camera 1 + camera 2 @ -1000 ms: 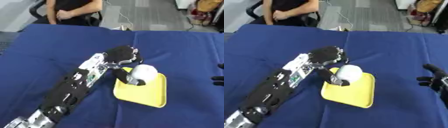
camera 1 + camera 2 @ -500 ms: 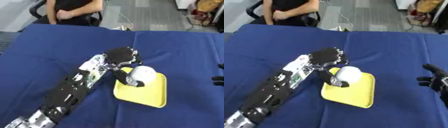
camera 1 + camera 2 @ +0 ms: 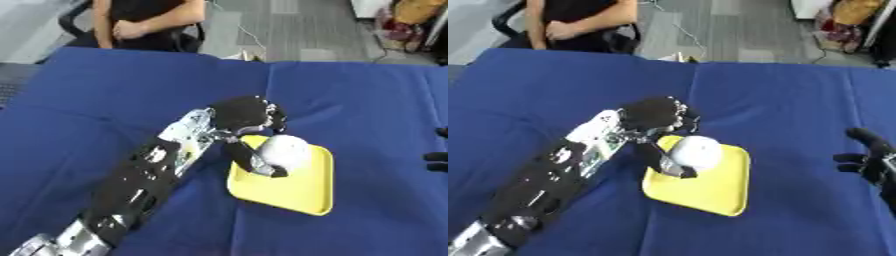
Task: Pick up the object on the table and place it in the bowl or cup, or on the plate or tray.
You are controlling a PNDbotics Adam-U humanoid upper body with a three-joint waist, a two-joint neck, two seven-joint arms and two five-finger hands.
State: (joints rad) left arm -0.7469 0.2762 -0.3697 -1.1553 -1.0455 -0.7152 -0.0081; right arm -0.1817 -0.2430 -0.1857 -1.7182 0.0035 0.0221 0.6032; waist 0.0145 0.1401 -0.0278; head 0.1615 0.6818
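**Ball on tray, left robot hand on it**

We see the left robot hand (image 3: 248, 116) over the near-left corner of the square yellow plastic tray (image 3: 297, 190), fingers partly open and thumb against the round white ball (image 3: 283, 150), which sits on the tray. The tray lies on the blue-clothed table (image 3: 114, 100). Right robot hand (image 3: 871, 159) idles at the right edge (fingers spread apart, holding nothing).

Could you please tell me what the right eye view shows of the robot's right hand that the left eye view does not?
Only the right eye view shows the right hand as a whole hand, fingers spread, idle at the right edge. The left eye view catches only a few of its dark fingertips there. Both show the left hand with its thumb against the white round object over the yellow tray on the blue table.
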